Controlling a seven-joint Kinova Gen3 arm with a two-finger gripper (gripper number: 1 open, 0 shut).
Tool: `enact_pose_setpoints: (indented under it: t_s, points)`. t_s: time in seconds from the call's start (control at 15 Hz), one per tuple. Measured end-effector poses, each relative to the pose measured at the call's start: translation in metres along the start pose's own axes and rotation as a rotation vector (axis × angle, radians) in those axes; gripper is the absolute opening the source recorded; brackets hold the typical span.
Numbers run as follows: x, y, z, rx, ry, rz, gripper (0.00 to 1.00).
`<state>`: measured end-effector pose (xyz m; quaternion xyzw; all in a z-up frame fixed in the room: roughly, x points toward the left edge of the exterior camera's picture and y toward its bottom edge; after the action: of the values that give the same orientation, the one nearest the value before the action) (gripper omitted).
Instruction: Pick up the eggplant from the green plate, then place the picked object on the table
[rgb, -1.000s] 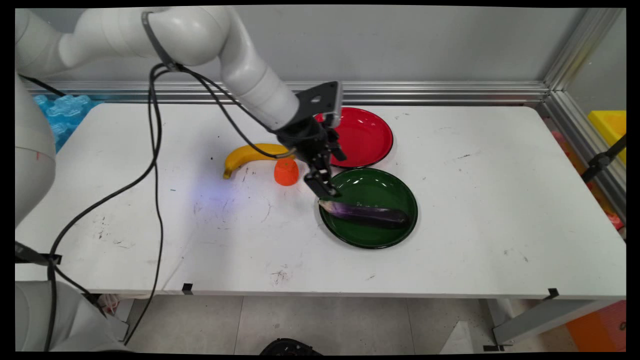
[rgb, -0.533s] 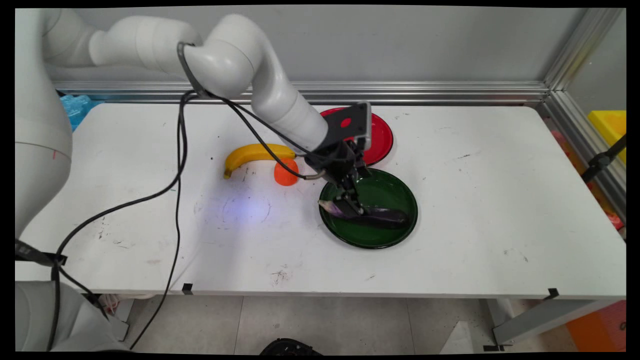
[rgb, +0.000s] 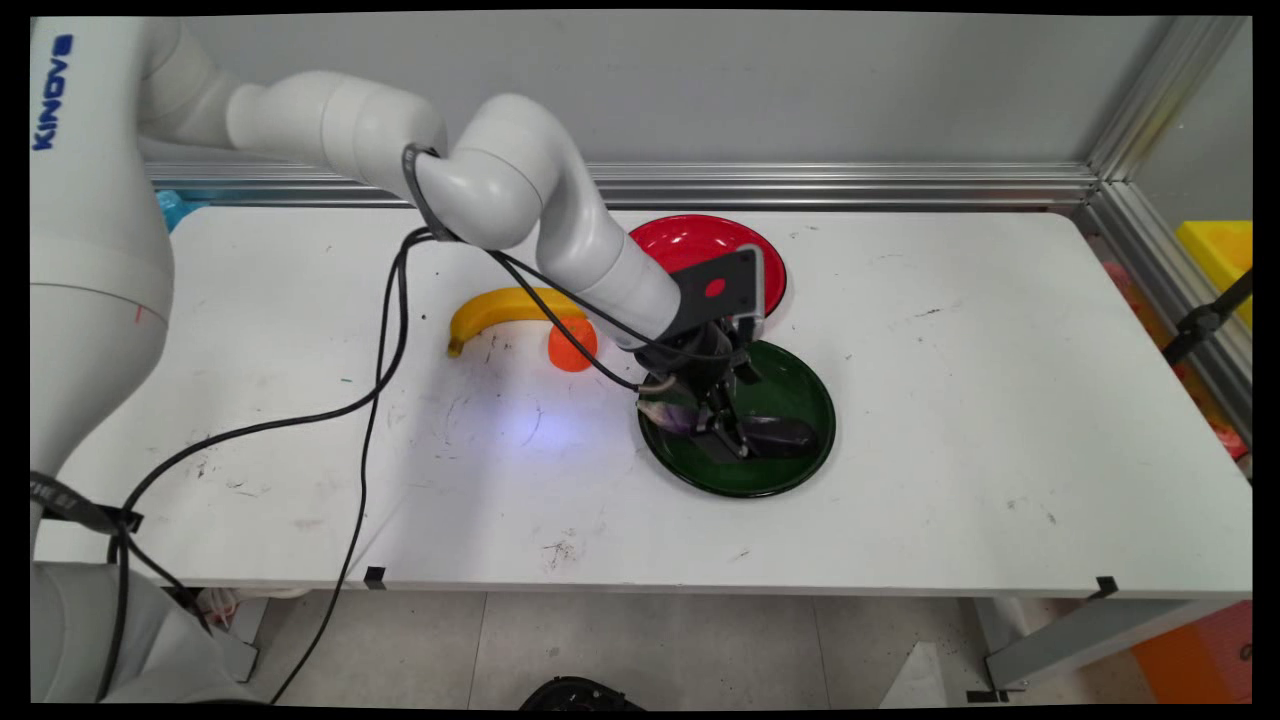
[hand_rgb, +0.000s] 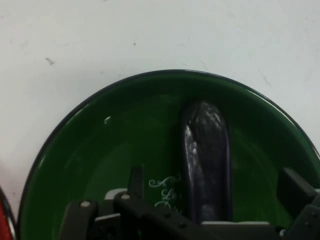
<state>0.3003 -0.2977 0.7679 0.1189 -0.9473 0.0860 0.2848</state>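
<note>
While the counter (rgb: 1000, 400) lies broad and bare on its right half and along its near edge, the things on it sit gathered around the middle, toward the back. A green plate (rgb: 800, 385) lies just right of center, and a red plate (rgb: 690, 238) sits directly behind it, their rims almost touching; the green one stands well in from every edge of the counter, the red one close to its back edge. To the left of the plates, a small orange cup (rgb: 571, 345) stands mouth down, with a yellow banana (rgb: 490, 310) just behind and beside it, close but whether touching cannot be told. Open counter surrounds this group on the left and toward the near side, crossed only by the arm's hanging black cable (rgb: 370, 420). A dark purple eggplant (rgb: 785, 432) lies on its side in the green plate, stem end at the plate's left rim. The claw (rgb: 728, 432) is down inside that plate over the eggplant's left half, its fingers (hand_rgb: 295, 187) spread wide, one on each side of the eggplant (hand_rgb: 206, 150) in the hand view, with clear green plate (hand_rgb: 100, 145) showing between each finger and the vegetable, so nothing is gripped.
</note>
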Motion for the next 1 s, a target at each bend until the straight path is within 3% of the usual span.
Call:
enact_pose_setpoints:
  t_s: [0.4,0.47,1.0]
  points:
    - [-0.008,-0.001,0.022,0.001,0.004,-0.005,1.00]
    - [-0.009,-0.001,0.024,0.000,0.005,-0.006,0.00]
    - [-0.001,-0.008,0.024,-0.012,0.030,-0.017,0.00]
